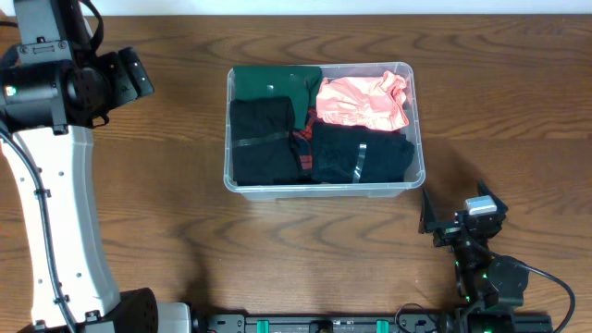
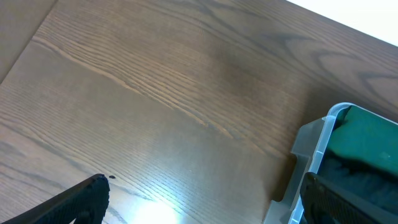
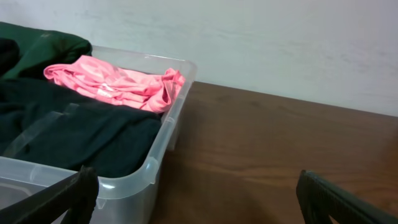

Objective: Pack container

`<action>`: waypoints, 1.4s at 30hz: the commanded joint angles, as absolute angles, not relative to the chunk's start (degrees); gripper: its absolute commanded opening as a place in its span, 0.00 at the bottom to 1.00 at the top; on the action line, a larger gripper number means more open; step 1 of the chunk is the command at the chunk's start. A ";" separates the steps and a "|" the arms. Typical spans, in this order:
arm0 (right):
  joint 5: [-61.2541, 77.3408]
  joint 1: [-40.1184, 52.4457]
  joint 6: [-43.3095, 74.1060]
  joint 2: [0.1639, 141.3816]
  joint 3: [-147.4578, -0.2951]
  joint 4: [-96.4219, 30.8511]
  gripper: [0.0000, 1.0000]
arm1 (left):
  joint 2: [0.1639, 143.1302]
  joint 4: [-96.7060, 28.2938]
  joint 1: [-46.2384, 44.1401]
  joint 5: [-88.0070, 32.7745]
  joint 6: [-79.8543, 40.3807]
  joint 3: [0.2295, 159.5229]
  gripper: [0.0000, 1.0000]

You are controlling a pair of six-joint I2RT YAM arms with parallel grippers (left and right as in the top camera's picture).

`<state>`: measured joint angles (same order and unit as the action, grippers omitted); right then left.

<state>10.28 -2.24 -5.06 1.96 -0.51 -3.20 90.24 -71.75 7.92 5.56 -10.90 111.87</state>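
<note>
Overhead: the container holds pink, green and black clothes; left end effector and right end effector gape empty

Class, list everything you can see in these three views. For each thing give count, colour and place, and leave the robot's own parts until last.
container: one, clear, middle of the table
green garment: one, dark green, container's far left corner
pink garment: one, pink, container's far right corner
left black garment: one, black, near left of the container
right black garment: one, black, near right of the container
red checked cloth: one strip showing, red and dark, between the black garments
table: one, brown wood, under everything
left gripper: one, black, open, left of the container
right gripper: one, black, open, off the container's near right corner
</note>
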 commanded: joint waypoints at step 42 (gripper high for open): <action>1.89 -4.05 -5.63 1.39 -0.32 -4.10 0.99 | 90.54 -71.79 8.08 6.24 -10.81 111.53 0.98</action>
<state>2.74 -3.68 -5.08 1.96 -0.51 -3.88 90.24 -71.75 7.92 5.58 -10.90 111.87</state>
